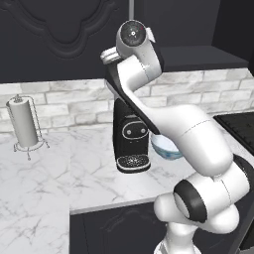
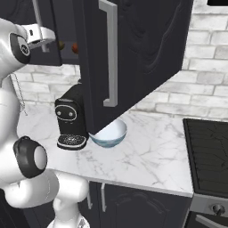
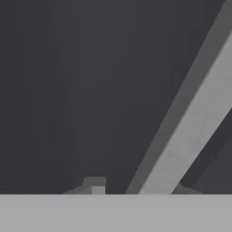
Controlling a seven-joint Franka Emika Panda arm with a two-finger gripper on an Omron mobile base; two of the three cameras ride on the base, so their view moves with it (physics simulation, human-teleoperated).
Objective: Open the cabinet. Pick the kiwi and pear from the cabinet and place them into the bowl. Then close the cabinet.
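Observation:
The black cabinet (image 2: pixel 142 49) has its right door swung wide open toward me, silver bar handle (image 2: pixel 111 53) facing out. Its left door (image 1: pixel 59 34) looks shut. My gripper (image 2: pixel 43 34) is up at the left door's bar handle (image 2: pixel 38 18); in the hand view that bar (image 3: pixel 190 122) runs diagonally between my finger tips (image 3: pixel 95 185), very close. Inside the cabinet lie the yellowish pear (image 2: pixel 61 45) and the brown kiwi (image 2: pixel 75 47). The white bowl (image 2: pixel 109 133) sits on the counter under the open door.
A black coffee machine (image 1: pixel 130 144) stands just left of the bowl (image 1: pixel 166 147). A paper towel holder (image 1: pixel 24 124) is at the counter's far left. A dark stove top (image 2: pixel 209 151) lies to the right. The open door overhangs the bowl.

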